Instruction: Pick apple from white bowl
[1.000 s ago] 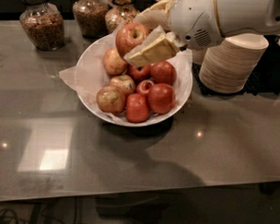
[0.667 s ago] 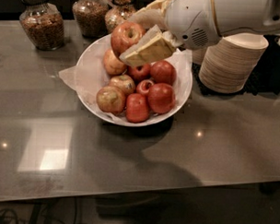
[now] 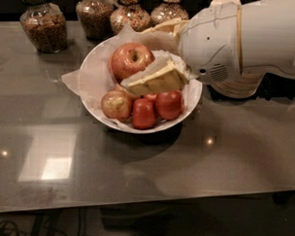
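Three small fruits line the near rim of the bowl: a tan apple on the left and two red apples beside it, all touching. The bowl sits on a glossy grey table, with crumpled paper spilling over its left edge.

Above those fruits the gripper reaches in from the right. Its near finger lies flat across the middle of the bowl, hiding whatever is under it, and its tip presses against the lower side of the apple. The far finger shows behind the apple's upper right. The apple is clasped between the two, stem hollow up, over the back left part of the bowl and higher than the other fruit.

The white arm fills the upper right and covers most of a stack of tan bowls. Four jars of brown contents stand along the far edge.
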Motion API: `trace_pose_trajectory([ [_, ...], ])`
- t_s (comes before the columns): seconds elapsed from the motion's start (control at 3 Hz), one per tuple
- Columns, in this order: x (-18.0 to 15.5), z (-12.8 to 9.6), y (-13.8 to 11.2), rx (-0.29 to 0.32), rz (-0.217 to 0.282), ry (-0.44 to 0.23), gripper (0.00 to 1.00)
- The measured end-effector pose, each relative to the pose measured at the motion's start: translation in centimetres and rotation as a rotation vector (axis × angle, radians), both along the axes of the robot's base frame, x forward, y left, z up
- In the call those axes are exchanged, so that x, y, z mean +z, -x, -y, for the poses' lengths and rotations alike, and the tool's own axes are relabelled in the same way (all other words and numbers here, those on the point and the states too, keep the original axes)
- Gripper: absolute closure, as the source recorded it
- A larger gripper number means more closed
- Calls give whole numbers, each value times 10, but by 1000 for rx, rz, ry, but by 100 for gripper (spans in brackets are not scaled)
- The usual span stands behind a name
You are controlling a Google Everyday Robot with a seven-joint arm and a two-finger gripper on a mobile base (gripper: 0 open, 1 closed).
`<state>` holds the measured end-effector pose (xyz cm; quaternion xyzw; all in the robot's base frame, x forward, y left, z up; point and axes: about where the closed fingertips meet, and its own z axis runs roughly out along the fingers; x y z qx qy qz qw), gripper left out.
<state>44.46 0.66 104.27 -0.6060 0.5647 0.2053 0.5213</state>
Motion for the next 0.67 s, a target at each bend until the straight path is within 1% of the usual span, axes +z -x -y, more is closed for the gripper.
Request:
trace_pose_trajectory([
  [0.33,-10,8,21,5,-24,-62,100],
  [0.67,-10,8,21,5,-24,-62,100],
])
